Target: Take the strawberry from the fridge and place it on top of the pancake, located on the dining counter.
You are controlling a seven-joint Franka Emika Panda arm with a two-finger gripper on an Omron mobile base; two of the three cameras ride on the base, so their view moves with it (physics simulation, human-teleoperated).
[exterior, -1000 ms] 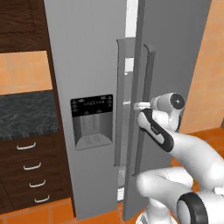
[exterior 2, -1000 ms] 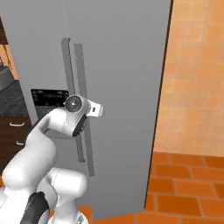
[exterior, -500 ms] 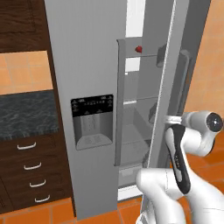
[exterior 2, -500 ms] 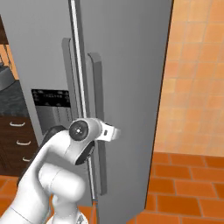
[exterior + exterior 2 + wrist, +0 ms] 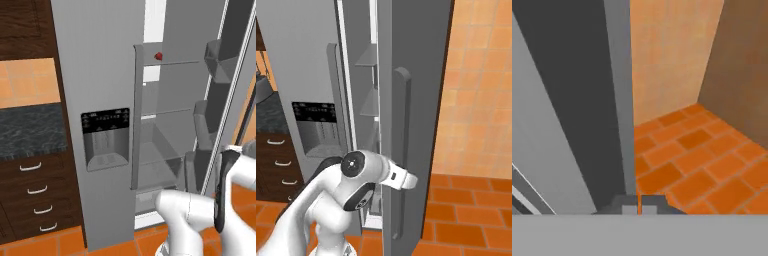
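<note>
The grey fridge (image 5: 95, 75) has its right door (image 5: 416, 75) swung open. On the top glass shelf inside sits the tiny red strawberry (image 5: 158, 56). My gripper (image 5: 639, 207) is shut with nothing between its fingertips, low beside the door's long vertical handle (image 5: 401, 150). In the right base view my white hand (image 5: 402, 177) reaches up against that handle from the left. Seen from the hand, the grey handle bar (image 5: 619, 100) runs down to the fingertips, with the dark door face to its left. The pancake and the dining counter are out of view.
Door bins (image 5: 220, 55) line the inside of the open door. Glass shelves (image 5: 165, 115) sit below the strawberry. Dark wood drawers (image 5: 30, 190) under a dark counter (image 5: 30, 130) stand left of the fridge. Orange tiled floor (image 5: 466, 220) and an orange wall (image 5: 476, 75) lie to the right.
The right fridge door has swung from nearly closed to wide open, baring the shelves and the strawberry. My hand moved right and down with the handle, and the jaws have closed fully.
</note>
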